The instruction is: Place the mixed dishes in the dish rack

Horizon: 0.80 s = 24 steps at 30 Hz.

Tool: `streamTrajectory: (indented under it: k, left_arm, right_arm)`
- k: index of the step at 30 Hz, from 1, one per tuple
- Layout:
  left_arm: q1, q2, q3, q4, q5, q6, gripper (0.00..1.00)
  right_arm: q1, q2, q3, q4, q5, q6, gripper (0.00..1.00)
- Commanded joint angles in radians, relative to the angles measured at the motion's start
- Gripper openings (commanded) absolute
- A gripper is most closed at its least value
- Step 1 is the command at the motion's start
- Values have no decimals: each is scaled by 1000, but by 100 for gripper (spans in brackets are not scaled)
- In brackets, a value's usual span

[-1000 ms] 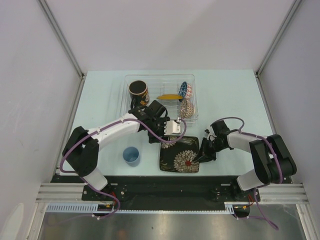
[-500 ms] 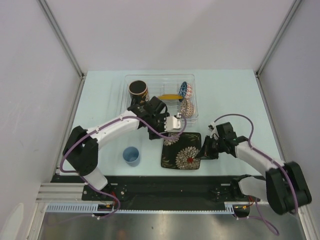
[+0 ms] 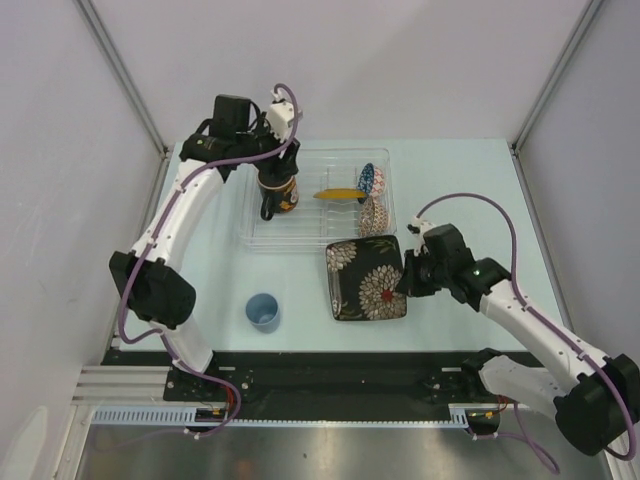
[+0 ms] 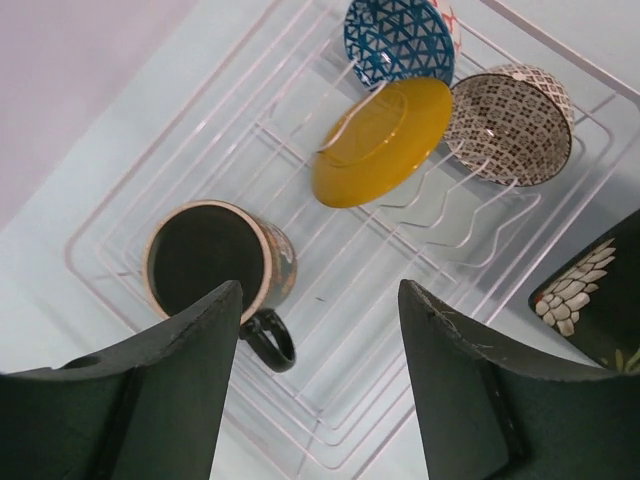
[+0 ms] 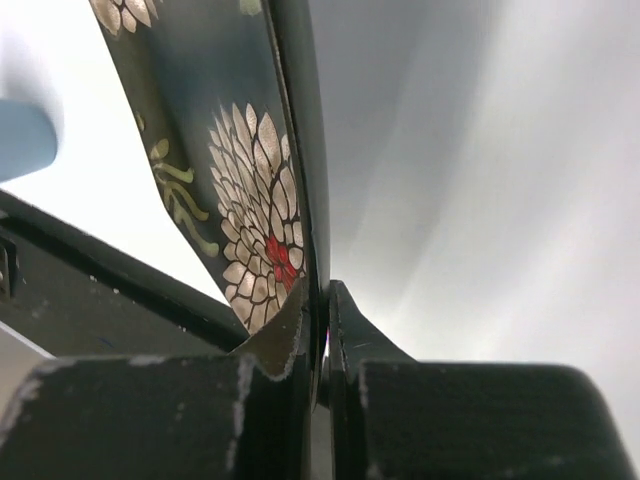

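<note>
While the left tool (image 4: pixel 320 295) hangs spread and empty above the dish rack (image 4: pixel 350 340), the mug (image 4: pixel 210 260) stands upright right below it at the rack's left end. Nearer the arms, the cup (image 3: pixel 262 311) sits alone on the counter (image 3: pixel 460 180), not yet loaded. Across the rack's right half the yellow plate (image 4: pixel 385 140) leans on edge between the ribs, with the blue bowl (image 4: pixel 398 40) and the beige bowl (image 4: pixel 510 125) propped just beside it.

In front of those, the black square plate (image 3: pixel 365 278) is just in front of the rack's near wall, its far corner close to the beige bowl. The right tool (image 5: pixel 322 300) is pressed together on its right rim — a thin pinch at one edge only, and the plate looks tilted up from that side.

That hold is the weak point. With its weight hanging away from the grip, the plate could swing or slide out, and it would probably chip. On the way in it could catch the rack's wall or knock the beige bowl and the yellow plate off their ribs. The left arm over the rack also crowds the path — a bump there is possible.
</note>
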Motion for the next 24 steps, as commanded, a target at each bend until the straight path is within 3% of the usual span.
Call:
streamTrajectory:
  k: [1, 8, 13, 24]
  left_arm:
    - [0, -39, -41, -28, 70, -73, 69]
    - [21, -75, -125, 15, 68, -87, 69]
    - [66, -84, -145, 36, 94, -130, 69]
    - [350, -99, -113, -33, 269, -216, 69]
  right_arm:
    - [35, -9, 210, 18, 44, -149, 0]
    - [61, 14, 447, -47, 142, -296, 0]
    - [101, 147, 665, -48, 330, -576, 0]
    - [153, 382, 897, 140, 499, -1072, 0]
